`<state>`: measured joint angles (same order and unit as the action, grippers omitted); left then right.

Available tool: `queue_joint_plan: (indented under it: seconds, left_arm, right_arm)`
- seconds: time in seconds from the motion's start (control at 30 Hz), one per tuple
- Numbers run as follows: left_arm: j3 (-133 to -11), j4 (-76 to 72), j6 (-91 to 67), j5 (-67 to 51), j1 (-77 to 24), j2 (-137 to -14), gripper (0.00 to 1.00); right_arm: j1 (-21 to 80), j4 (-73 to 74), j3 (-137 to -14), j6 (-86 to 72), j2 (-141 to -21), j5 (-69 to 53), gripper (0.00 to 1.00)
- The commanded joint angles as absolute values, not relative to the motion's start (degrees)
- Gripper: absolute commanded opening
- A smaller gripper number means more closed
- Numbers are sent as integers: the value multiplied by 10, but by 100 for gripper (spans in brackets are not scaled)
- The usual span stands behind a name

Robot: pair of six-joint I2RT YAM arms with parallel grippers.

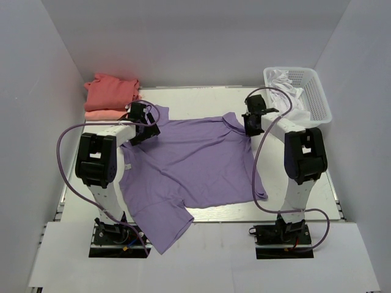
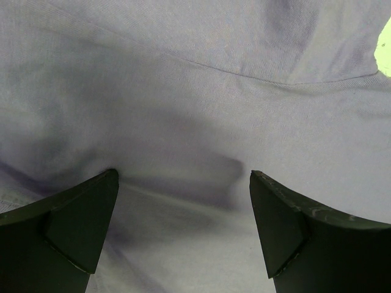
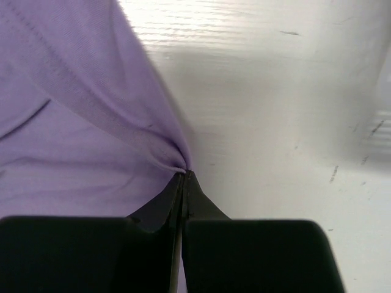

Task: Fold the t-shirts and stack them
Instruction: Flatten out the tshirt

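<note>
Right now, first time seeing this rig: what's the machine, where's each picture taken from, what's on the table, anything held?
Two robot arms are bolted at the near edge of a white table. The wide picture comes from a fixed camera above and behind them; each close-up comes from a camera on one arm's wrist. A lavender t-shirt lies spread on the table. Far left, a folded coral-red shirt sits on a paler pink one; far right stands a white basket holding white cloth. The left hand is open over the lavender cloth, gripping nothing. The right hand is shut, pinching the shirt's edge.
</note>
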<state>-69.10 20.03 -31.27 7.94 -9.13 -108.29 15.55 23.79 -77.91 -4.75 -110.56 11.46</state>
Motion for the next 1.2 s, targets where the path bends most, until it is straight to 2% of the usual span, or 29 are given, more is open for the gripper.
queue_joint_plan:
  seconds: [0.0, 0.2, 0.23, 0.3, 0.33, 0.4, 0.43, 0.6, 0.63, 0.67, 0.77, 0.87, 0.97, 1.17]
  left_arm:
    - [-666, 237, -304, 94, -80, -1118, 99]
    - [-666, 232, -298, 100, -80, -1123, 99]
    - [-666, 237, -298, 100, -80, -1123, 99]
    - [-666, 237, -298, 100, -80, -1123, 99]
    - [-666, 237, -293, 100, -80, -1123, 99]
    - [-666, 237, -293, 100, -80, -1123, 99]
    - [-666, 237, -293, 100, -80, -1123, 99]
    - [-671, 237, -287, 93, -85, -1123, 99]
    - [-677, 237, -287, 93, -85, -1123, 99]
    - [-677, 237, -287, 93, -85, -1123, 99]
    - [-677, 232, -282, 83, -85, -1117, 99]
    - [-677, 227, -282, 76, -85, -1111, 99]
    - [-677, 227, -282, 70, -85, -1106, 99]
    - [-664, 227, -277, 70, -85, -1094, 99]
  right_arm:
    - [129, 236, -804, -26, -1107, 106, 0]
    - [101, 242, -819, -24, -1133, 131, 0]
    - [98, 243, -819, -23, -1135, 127, 13]
    - [92, 239, -816, -26, -1134, 113, 17]
    - [92, 239, -815, -25, -1132, 110, 33]
    - [89, 239, -815, -25, -1129, 108, 46]
    - [85, 241, -814, -28, -1129, 110, 57]
    - [85, 255, -809, -34, -1112, 82, 74]
    - [87, 255, -804, -34, -1108, 71, 87]
    - [87, 254, -802, -39, -1099, 68, 90]
    - [91, 257, -786, -47, -1076, 40, 90]
    - [94, 250, -757, -50, -1048, -41, 90]
    - [106, 237, -696, -55, -1012, -76, 90]
    - [152, 232, -615, -104, -948, 29, 90]
